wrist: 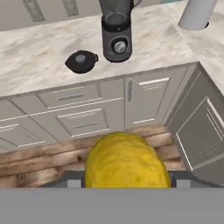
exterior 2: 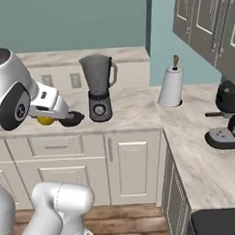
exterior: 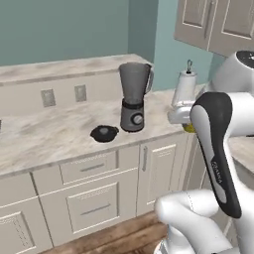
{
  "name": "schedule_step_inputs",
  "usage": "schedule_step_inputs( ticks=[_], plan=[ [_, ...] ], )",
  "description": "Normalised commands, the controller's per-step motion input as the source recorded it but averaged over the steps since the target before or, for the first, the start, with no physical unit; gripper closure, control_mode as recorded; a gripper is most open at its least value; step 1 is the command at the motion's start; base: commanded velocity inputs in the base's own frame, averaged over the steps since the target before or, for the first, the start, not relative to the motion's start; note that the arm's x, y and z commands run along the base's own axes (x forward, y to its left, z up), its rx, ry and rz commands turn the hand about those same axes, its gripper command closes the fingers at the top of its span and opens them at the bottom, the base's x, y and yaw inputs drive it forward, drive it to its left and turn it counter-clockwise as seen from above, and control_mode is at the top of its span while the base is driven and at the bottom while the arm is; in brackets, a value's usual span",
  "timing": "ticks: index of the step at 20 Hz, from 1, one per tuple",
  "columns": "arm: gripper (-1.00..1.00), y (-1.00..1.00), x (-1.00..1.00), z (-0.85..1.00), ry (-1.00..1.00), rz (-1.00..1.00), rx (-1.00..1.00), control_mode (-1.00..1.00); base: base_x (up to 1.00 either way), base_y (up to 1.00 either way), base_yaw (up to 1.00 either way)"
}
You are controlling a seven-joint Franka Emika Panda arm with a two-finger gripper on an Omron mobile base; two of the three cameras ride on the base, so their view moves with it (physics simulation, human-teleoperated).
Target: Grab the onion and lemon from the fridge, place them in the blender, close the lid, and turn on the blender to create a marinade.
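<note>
My gripper (wrist: 127, 181) is shut on the lemon (wrist: 127, 161), a bright yellow fruit that hides the fingertips in the hand view. From the base views the lemon (exterior: 189, 128) (exterior 2: 45, 120) peeks out under the white hand, held in the air in front of the counter. The blender (exterior: 134, 96) (exterior 2: 99, 86) (wrist: 116, 33) stands on the counter with its jar mouth uncovered. The black lid (exterior: 104, 133) (exterior 2: 72, 119) (wrist: 81, 61) lies flat on the counter just left of the blender's base. The onion and the fridge are out of view.
A paper towel roll (exterior: 184, 89) (exterior 2: 171, 87) stands in the counter's corner, right of the blender. A black coffee machine (exterior 2: 226, 117) sits on the right-hand counter run. Upper cabinets (exterior 2: 202, 23) hang above it. Drawers and doors (wrist: 83, 109) front the counter; wooden floor lies below.
</note>
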Motion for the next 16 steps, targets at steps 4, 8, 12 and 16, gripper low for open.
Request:
schedule_step_inputs(
  ticks=[4,8,12,16],
  plan=[
    [1.0,0.0,0.0,0.0,0.0,0.0,0.0,1.0,1.0,-0.06,0.35],
    [1.0,0.0,0.0,0.0,0.0,0.0,0.0,1.0,0.99,-0.09,0.35],
    [1.0,0.0,0.0,0.0,0.0,0.0,0.0,1.0,0.44,-0.47,0.34],
    [1.0,0.0,0.0,0.0,0.0,0.0,0.0,1.0,0.0,-0.34,0.2]
  ],
)
